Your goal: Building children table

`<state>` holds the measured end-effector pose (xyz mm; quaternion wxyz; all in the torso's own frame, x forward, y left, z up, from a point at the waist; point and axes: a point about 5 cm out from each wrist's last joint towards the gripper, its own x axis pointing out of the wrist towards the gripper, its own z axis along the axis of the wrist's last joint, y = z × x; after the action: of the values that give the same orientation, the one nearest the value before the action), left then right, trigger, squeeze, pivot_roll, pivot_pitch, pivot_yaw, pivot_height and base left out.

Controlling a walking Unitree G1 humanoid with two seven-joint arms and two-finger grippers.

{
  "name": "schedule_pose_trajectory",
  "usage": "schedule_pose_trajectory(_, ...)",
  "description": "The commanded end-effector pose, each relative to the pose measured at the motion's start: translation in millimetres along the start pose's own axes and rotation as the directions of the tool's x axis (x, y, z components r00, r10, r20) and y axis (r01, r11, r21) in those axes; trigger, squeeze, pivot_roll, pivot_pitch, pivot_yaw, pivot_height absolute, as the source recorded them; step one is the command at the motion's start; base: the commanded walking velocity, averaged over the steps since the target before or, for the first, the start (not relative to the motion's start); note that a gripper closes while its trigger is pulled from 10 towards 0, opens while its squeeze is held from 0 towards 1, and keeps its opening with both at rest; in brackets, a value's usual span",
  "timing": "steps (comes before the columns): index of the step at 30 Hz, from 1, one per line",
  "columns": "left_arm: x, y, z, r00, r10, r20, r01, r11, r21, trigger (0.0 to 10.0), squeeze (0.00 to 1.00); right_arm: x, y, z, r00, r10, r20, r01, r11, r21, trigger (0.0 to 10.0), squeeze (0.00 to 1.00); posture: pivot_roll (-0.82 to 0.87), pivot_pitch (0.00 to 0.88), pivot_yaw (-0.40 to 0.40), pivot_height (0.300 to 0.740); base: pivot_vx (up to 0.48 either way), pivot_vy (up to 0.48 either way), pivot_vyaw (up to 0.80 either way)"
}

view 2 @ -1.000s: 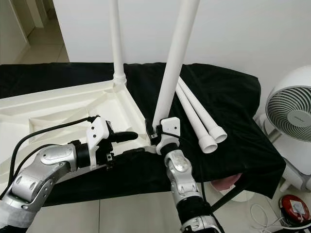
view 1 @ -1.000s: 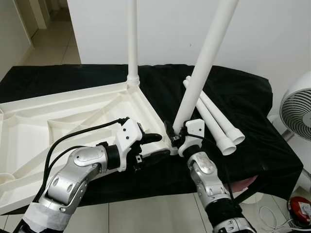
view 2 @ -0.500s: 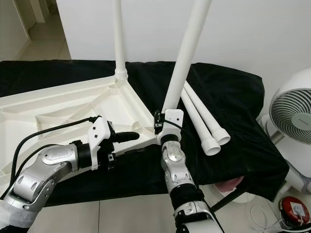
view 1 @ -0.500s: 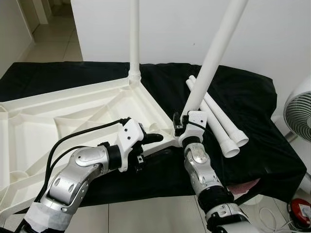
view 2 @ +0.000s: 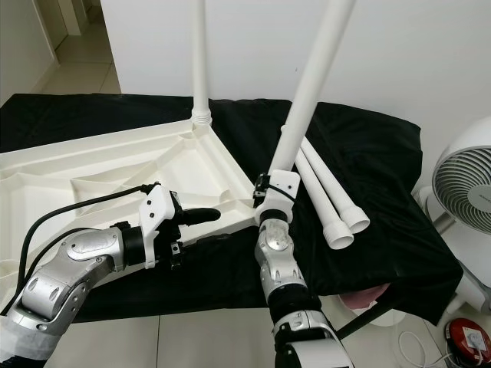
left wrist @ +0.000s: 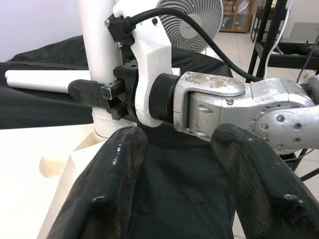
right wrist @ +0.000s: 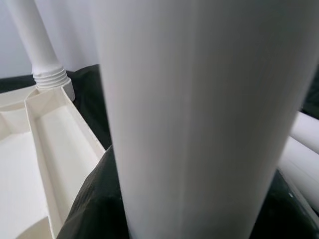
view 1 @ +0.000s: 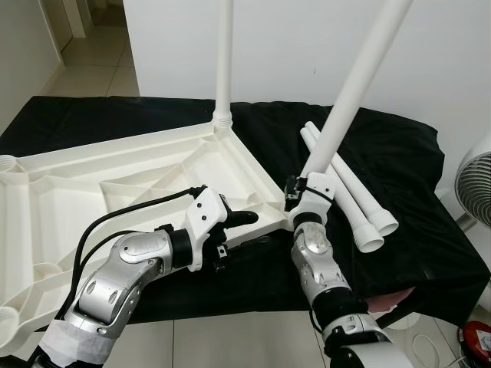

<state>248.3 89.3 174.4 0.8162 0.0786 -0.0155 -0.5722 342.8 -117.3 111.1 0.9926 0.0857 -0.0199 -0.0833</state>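
Left eye view: the right hand (view 1: 295, 201), closed on a tilted white leg (view 1: 353, 96), is turning the upside-down tabletop by it; the leg's base already sits in the near corner, centre frame. The left hand (view 1: 245, 230), fingers open, waits beside it. Another leg (view 1: 224, 57) stands fitted; two spare legs (view 1: 349, 195) lie on the bench (view 1: 406, 169).

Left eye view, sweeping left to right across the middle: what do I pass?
Upturned white tabletop → left pincer → right pincer clamped on the tilted leg → two loose legs → fan.
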Motion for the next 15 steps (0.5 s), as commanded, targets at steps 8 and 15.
schedule_pose_trajectory(8,2.6,0.4,1.2,1.0,-0.003,0.001,0.003,1.0,0.012,10.0,0.0,-13.8,-31.5,-37.1,0.968,-0.183,-0.169,0.194,0.98,0.046,10.0,0.0,-0.01,0.0,-0.042,0.74,0.0,0.0,0.0)
schedule_pose_trajectory(15,2.7,-0.1,0.6,1.0,-0.004,0.0,0.004,1.0,0.012,10.0,0.0,-12.8,-30.1,-36.1,0.972,-0.175,-0.156,0.183,0.982,0.037,10.0,0.0,-0.01,0.0,-0.042,0.74,0.0,0.0,0.0)
